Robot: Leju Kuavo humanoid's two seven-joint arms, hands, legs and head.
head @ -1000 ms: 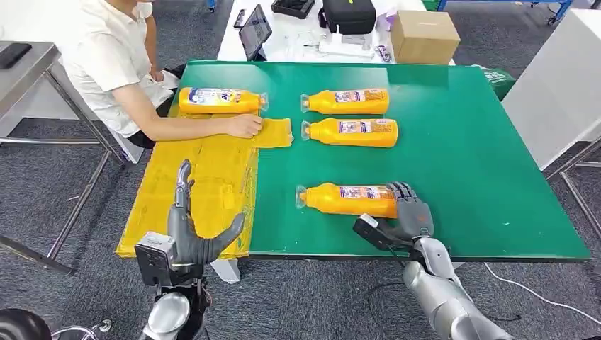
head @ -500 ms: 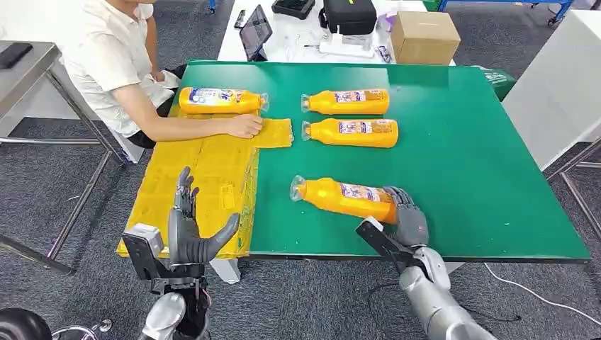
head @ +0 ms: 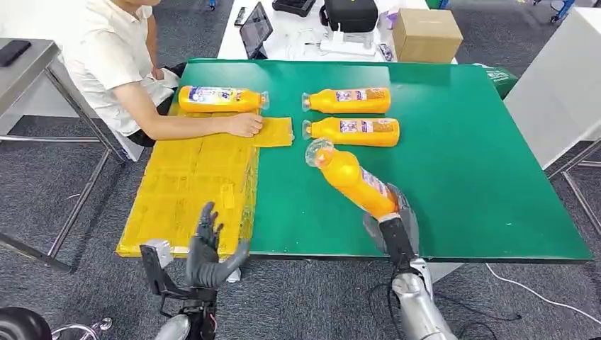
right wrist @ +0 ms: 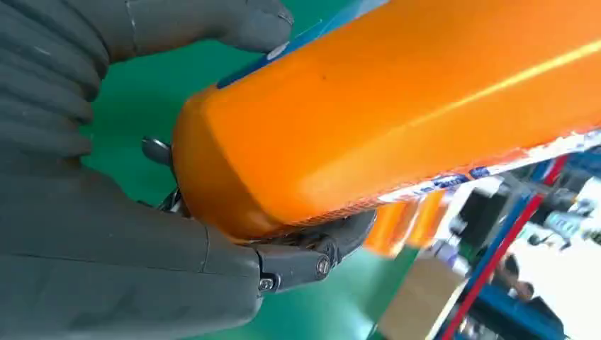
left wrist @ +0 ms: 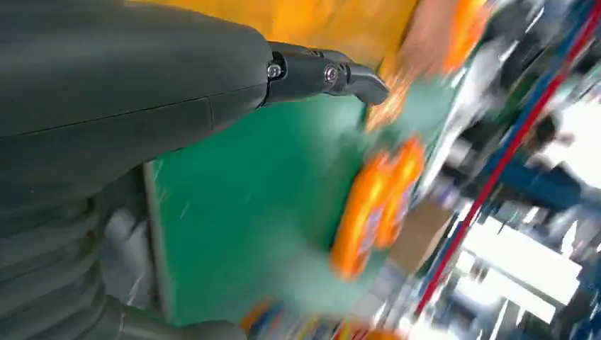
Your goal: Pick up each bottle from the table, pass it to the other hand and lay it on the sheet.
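Note:
My right hand (head: 394, 223) grips the base of an orange bottle (head: 351, 179), lifted off the green table (head: 482, 163) and tilted with its clear cap up and to the left. The right wrist view has that bottle (right wrist: 397, 106) wrapped by the thumb and fingers (right wrist: 177, 28). My left hand (head: 209, 251) hangs open above the table's front edge, near the yellow sheet (head: 191, 191). Two more orange bottles (head: 347, 100) (head: 352, 132) lie side by side at the back of the table. Another bottle (head: 221, 100) lies at the sheet's far end.
A person sits at the table's left, one hand (head: 244, 125) resting on the sheet. Behind the table stand a cardboard box (head: 425, 34), a tablet (head: 255, 30) and a black bag (head: 349, 14). A grey metal table (head: 28, 64) stands at far left.
My right hand has lifted the near bottle off the table and swung its cap end up. My left hand has dropped lower and drifted right.

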